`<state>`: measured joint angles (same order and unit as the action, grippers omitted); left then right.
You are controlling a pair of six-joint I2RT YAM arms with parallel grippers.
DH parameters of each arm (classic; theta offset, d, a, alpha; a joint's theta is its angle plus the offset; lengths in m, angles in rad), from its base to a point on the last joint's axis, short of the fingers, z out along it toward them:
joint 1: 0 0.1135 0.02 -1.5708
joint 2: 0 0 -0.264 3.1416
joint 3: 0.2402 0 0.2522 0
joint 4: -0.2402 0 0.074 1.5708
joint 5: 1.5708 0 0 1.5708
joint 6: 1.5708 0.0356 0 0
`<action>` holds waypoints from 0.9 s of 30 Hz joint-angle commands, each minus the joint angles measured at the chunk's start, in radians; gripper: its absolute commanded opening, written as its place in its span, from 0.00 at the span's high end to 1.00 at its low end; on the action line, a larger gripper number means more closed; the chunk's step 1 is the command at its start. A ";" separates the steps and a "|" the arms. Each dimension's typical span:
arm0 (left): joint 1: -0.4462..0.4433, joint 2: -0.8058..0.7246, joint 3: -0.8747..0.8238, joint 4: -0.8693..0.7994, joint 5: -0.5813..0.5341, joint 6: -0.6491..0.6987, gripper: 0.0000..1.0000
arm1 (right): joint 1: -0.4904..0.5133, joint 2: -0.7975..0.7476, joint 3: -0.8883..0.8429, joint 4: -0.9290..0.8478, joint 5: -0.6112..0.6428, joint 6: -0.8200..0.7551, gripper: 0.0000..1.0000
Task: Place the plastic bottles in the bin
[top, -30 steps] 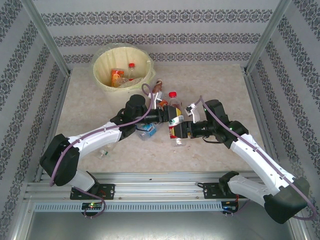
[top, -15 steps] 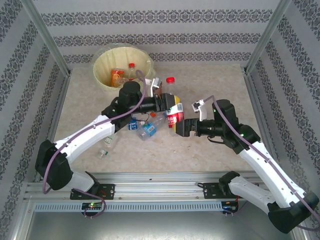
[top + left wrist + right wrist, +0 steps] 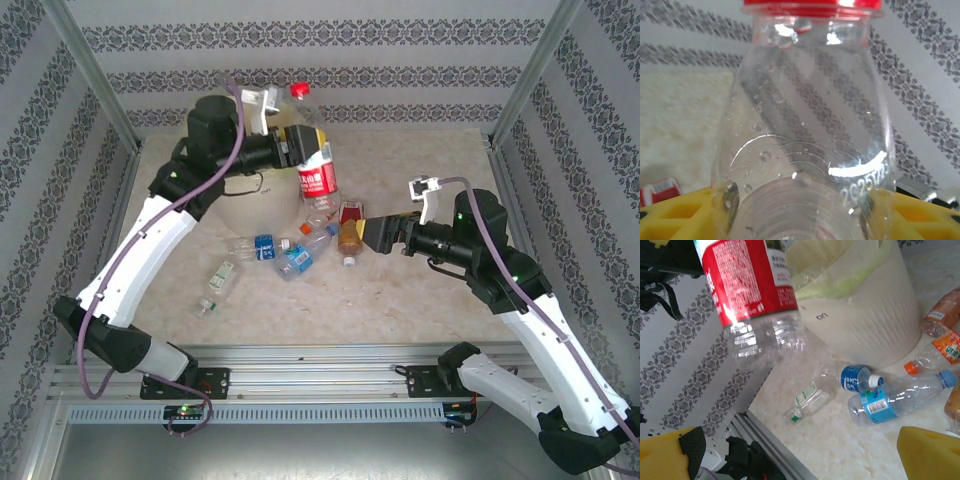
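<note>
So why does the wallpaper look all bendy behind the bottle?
Left wrist view: the clear bottle is right at the lens, bending the wallpaper seen through it, with a white glint low down. Right wrist view: its red label shines; the yellow fingers look blurry.

White walls (image 3: 400, 55) with grey ornamental bands; aluminium corner posts (image 3: 95, 80); cream mottled tabletop (image 3: 400, 310); slotted rail (image 3: 320, 358) along near edge.

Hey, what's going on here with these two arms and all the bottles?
The left gripper holds a red-labelled bottle in the air by the bin, not yet dropped in. The right gripper is open, well above a brown bottle. A blue-labelled bottle and others lie on the table.
</note>
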<state>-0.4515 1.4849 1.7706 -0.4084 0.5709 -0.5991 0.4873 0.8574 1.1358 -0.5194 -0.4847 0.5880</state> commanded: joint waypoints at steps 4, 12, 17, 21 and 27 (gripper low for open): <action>0.086 0.065 0.179 -0.175 -0.099 0.144 0.38 | 0.011 0.021 0.070 0.052 0.003 0.030 0.02; 0.178 0.155 0.325 -0.258 -0.268 0.250 0.37 | 0.033 0.002 0.093 0.040 0.068 0.039 0.02; 0.229 0.231 0.398 -0.309 -0.334 0.304 0.37 | 0.034 0.006 0.090 0.033 0.075 0.039 0.02; 0.259 0.307 0.465 -0.390 -0.369 0.346 0.34 | 0.037 0.003 0.083 0.023 0.092 0.035 0.02; 0.276 0.389 0.492 -0.482 -0.374 0.364 0.34 | 0.039 0.004 0.068 0.004 0.109 0.034 0.02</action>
<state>-0.1875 1.8534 2.2372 -0.8005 0.2150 -0.2737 0.5152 0.8684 1.2018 -0.5034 -0.4030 0.6231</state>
